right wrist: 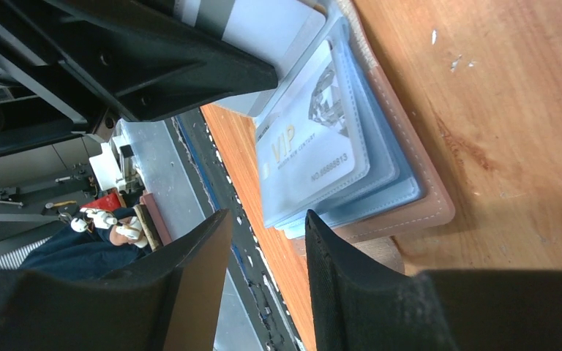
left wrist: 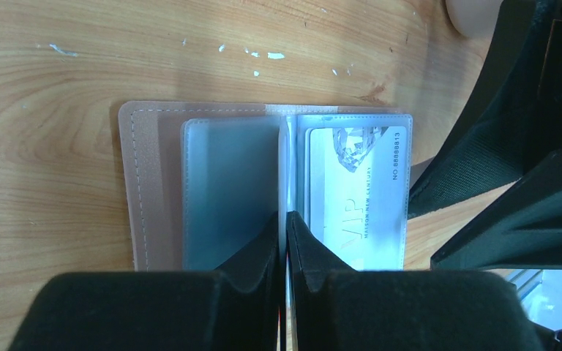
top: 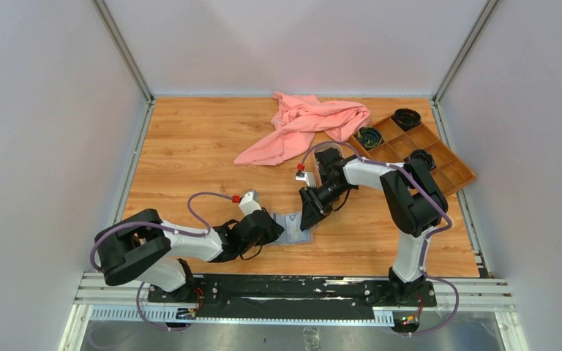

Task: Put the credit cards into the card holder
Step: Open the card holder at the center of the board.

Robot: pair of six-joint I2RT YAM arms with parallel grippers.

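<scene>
One VIP card (left wrist: pixel 355 191) sits sleeved in the open card holder (left wrist: pixel 146 190), my left gripper (left wrist: pixel 284 228) pinching its middle leaf, my right gripper (right wrist: pixel 267 245) parted and empty; I see one other card.

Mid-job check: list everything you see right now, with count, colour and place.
holder: one, pinkish-tan with grey-blue sleeves, lying open at the table's near centre
card: two seen, white, one with VIP print, one with a grey stripe, inside holder sleeves
cloth: one, pink, crumpled at far centre
tray: one, brown, compartmented, far right
pots: two certain, dark, round, in the tray's far compartments
table: one, light wood
left tool: black, shut on a sleeve of the holder
right tool: black, open and empty, at the holder's right side
</scene>
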